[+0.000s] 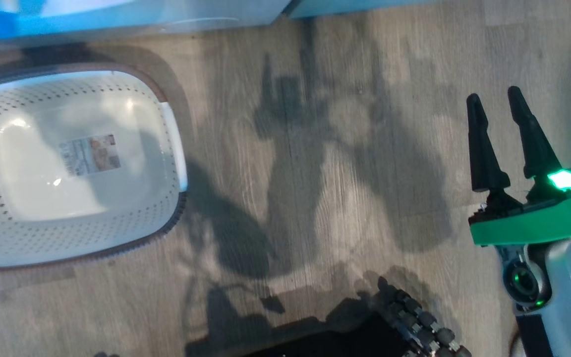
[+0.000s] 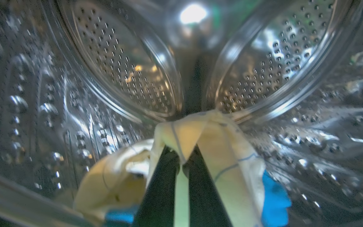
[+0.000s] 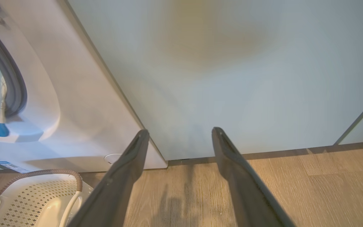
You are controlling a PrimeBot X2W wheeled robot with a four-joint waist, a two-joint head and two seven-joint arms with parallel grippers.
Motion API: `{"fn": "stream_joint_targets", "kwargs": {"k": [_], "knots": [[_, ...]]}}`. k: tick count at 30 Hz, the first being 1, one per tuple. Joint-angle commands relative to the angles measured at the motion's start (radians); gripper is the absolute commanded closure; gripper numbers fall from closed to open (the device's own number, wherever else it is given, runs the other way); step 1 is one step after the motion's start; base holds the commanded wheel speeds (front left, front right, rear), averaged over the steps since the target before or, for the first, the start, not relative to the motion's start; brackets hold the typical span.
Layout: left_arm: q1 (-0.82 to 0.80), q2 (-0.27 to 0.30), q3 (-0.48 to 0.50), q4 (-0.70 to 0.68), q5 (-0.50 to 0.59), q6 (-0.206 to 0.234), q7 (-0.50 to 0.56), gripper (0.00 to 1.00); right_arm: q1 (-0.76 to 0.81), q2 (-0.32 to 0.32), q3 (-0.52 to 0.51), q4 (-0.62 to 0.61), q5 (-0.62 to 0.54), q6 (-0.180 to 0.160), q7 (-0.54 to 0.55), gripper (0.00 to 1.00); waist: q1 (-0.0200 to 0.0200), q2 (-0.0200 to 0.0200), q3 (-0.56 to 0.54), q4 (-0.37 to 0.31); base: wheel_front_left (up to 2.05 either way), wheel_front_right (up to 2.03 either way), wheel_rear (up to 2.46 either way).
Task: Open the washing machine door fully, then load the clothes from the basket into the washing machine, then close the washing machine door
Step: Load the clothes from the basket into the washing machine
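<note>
Clothes [image 2: 228,151] of soft pale yellow fabric with thin blue outlines and bright blue trim drape over the left gripper [image 2: 181,155], whose two long dark fingers are pinched together on the cloth. It sits deep inside the shiny perforated steel drum [image 2: 121,69]. In the head view the small cream-white perforated plastic basket [image 1: 142,99] with a brown rim stands on the grey-brown wooden floor [image 1: 315,148], at the left. A paper label [image 1: 89,154] shows on its bottom. The right gripper [image 1: 493,96] hangs over the floor well apart from the basket, its fingers spread wide with nothing between them. Its wrist view faces a pale green cabinet panel [image 3: 232,63], with the big white front-loading washing machine [image 3: 74,104] just beside the panel on the left.
</note>
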Motion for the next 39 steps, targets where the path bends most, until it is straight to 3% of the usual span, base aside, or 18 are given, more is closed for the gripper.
{"fn": "stream_joint_targets", "kwargs": {"k": [1,13,21,27,28,29,30,39], "knots": [[-0.067,0.067,0.024,-0.015,0.033,0.003,-0.038,1.00,0.000,-0.001,0.022,-0.025,0.012,-0.003,-0.010,0.00,-0.0002,0.0000,0.025,-0.020,0.00,0.00,0.00],[-0.289,0.034,-0.012,0.141,0.111,-0.013,-0.335,1.00,-0.025,-0.001,0.045,-0.025,0.032,-0.003,-0.010,0.00,-0.0002,0.0000,0.077,-0.027,0.00,0.00,0.00],[-0.221,0.001,-0.010,0.225,0.055,-0.038,-0.318,1.00,-0.021,-0.001,0.038,-0.020,0.022,-0.003,-0.010,0.00,-0.0002,0.0000,0.077,0.001,0.00,0.00,0.00],[-0.167,-0.019,0.003,0.255,-0.001,-0.048,-0.226,1.00,-0.018,-0.001,0.038,-0.014,0.018,-0.003,-0.010,0.00,-0.0002,0.0000,0.071,0.017,0.00,0.00,0.00],[-0.157,-0.021,0.003,0.255,-0.008,-0.047,-0.209,0.78,-0.017,-0.001,0.038,-0.012,0.017,-0.003,-0.010,0.00,-0.0002,0.0000,0.070,0.021,0.00,0.00,0.00],[-0.148,-0.024,0.006,0.256,-0.018,-0.046,-0.192,0.42,-0.017,-0.001,0.038,-0.010,0.016,-0.003,-0.010,0.00,-0.0002,0.0000,0.068,0.023,0.00,0.00,0.00],[-0.139,-0.026,0.007,0.252,-0.025,-0.046,-0.178,0.00,-0.017,-0.001,0.038,-0.009,0.015,-0.003,-0.010,0.00,-0.0002,0.0000,0.067,0.026,0.00,0.00,0.00],[-0.037,-0.032,-0.001,0.146,-0.045,-0.019,-0.143,0.00,-0.010,-0.001,0.017,-0.007,-0.004,-0.003,-0.010,0.00,-0.0002,0.0000,0.041,0.058,0.00,0.00,0.00]]}}
